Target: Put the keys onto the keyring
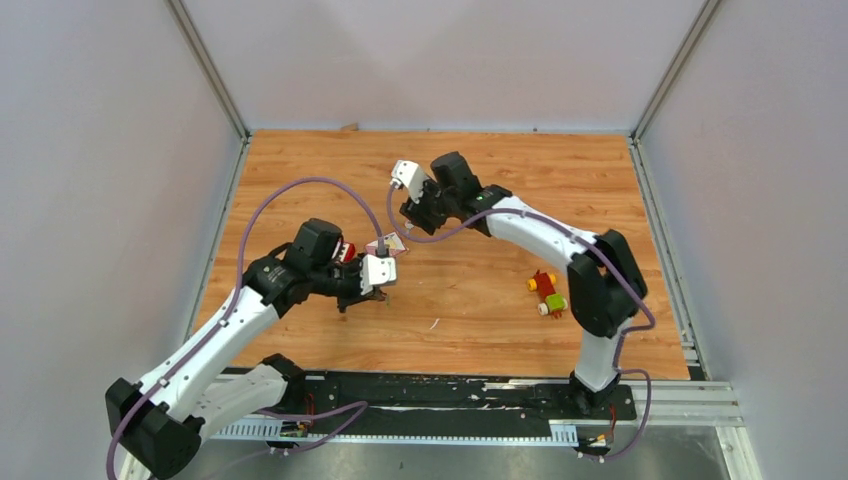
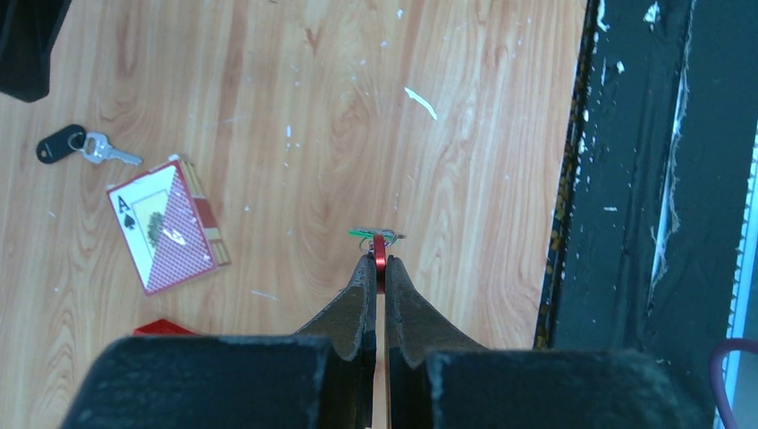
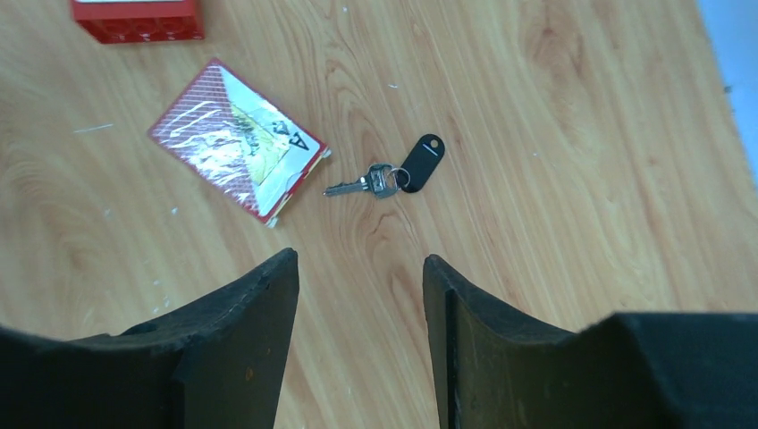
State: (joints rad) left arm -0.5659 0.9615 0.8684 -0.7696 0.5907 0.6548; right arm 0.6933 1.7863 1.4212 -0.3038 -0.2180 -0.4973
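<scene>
My left gripper [image 2: 379, 261] is shut on the thin red keyring [image 2: 379, 250], which sticks out edge-on between its fingertips. The green-headed key [image 2: 368, 234] lies crosswise right at the ring's far end; I cannot tell whether it is threaded on. The black-tagged key [image 3: 389, 176] lies flat on the wood with its small split ring, blade pointing toward the card pack. My right gripper [image 3: 359, 259] hangs open above the table just short of that key, with nothing between its fingers. In the top view the left gripper [image 1: 370, 296] is near the table's middle and the right gripper [image 1: 412, 220] is behind it.
A pack of playing cards [image 3: 234, 138] lies beside the black-tagged key, and a red box [image 3: 138, 18] sits past it. A red-yellow-green toy block cluster [image 1: 547, 293] is at the right. The table's black front rail [image 2: 626, 179] runs close to the left gripper.
</scene>
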